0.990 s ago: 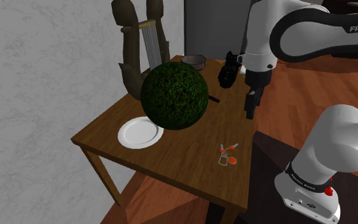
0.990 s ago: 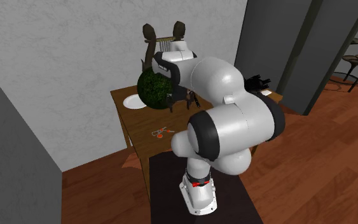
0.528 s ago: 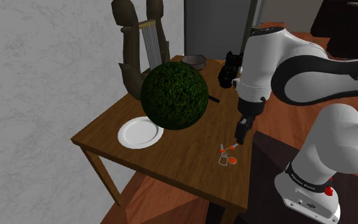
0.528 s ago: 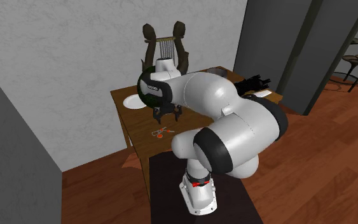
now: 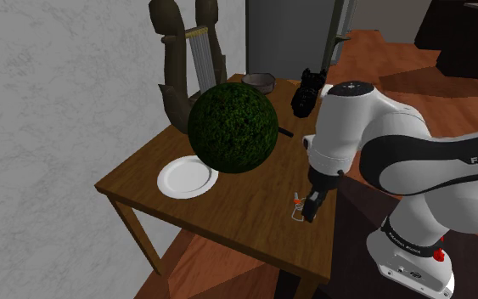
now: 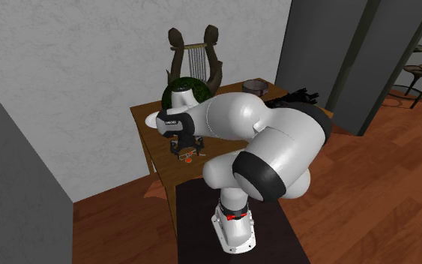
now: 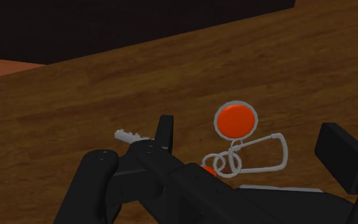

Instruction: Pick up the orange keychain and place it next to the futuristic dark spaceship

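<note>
We're seeing the black claw (image 7: pixel 255 145) hanging open, jaws apart, straddling the orange keychain (image 7: pixel 235 120), which is lying on the wood table (image 7: pixel 107 83) betw. them, untouched, its chain running approx. jaw to jaw.

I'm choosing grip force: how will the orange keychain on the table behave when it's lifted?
The keychain is probably light and floppy: its orange disc, thin rings and small key look loosely linked, so ungripped parts would likely dangle. Lying flat on the wooden table, it shouldn't roll, but the thin wire may slip.
</note>
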